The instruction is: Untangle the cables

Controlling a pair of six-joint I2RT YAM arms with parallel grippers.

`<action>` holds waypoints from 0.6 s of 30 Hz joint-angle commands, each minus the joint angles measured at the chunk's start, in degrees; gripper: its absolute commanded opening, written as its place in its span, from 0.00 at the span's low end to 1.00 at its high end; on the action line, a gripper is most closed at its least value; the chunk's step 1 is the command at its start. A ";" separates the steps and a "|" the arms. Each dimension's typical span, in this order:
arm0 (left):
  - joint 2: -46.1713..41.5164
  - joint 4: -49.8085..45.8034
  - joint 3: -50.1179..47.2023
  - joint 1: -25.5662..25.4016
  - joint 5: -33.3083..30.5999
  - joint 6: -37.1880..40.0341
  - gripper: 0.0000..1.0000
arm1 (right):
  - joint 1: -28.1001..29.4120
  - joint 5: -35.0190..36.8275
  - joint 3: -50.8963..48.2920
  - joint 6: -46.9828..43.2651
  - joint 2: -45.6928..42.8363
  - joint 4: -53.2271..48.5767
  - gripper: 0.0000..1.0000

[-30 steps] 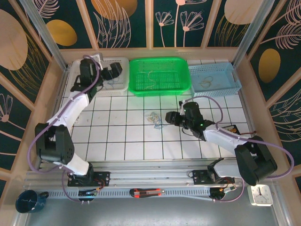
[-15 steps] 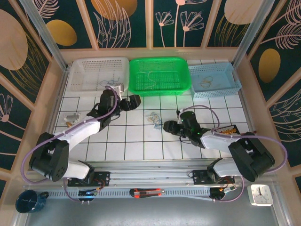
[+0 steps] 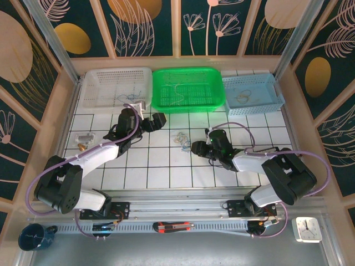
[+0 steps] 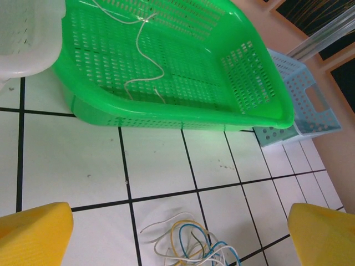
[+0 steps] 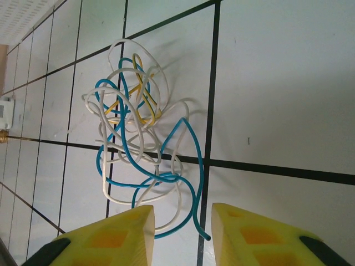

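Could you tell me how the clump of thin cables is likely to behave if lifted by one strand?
Probably floppy: the cables lie in loose curls. Looped through each other, they would likely rise as one dangling clump. They look thin and light, so a nudge may simply slide them.

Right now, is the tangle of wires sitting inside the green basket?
No, the tangle lies on the tiled table, in front of the green basket and apart from it.
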 commanded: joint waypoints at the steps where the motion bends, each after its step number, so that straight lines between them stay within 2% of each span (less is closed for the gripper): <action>1: -0.28 2.84 -0.74 -0.32 0.92 -0.37 0.99 | 0.44 1.38 1.22 0.26 0.64 1.24 0.23; 4: -0.08 3.44 -0.83 -0.31 1.36 -0.32 0.99 | 0.30 1.48 1.41 -0.30 0.08 0.79 0.03; 5: -0.01 3.49 -0.82 -0.32 1.36 -0.17 0.99 | 0.27 1.50 1.59 -0.56 -0.43 0.27 0.00; 10: -0.30 4.50 -1.08 -0.39 2.16 0.90 0.99 | -0.05 1.48 5.46 -3.08 -5.88 -4.88 0.00; 18: -1.00 9.13 -2.75 -0.81 5.82 5.19 0.99 | -0.98 -1.74 19.20 -9.64 -11.07 -15.01 0.00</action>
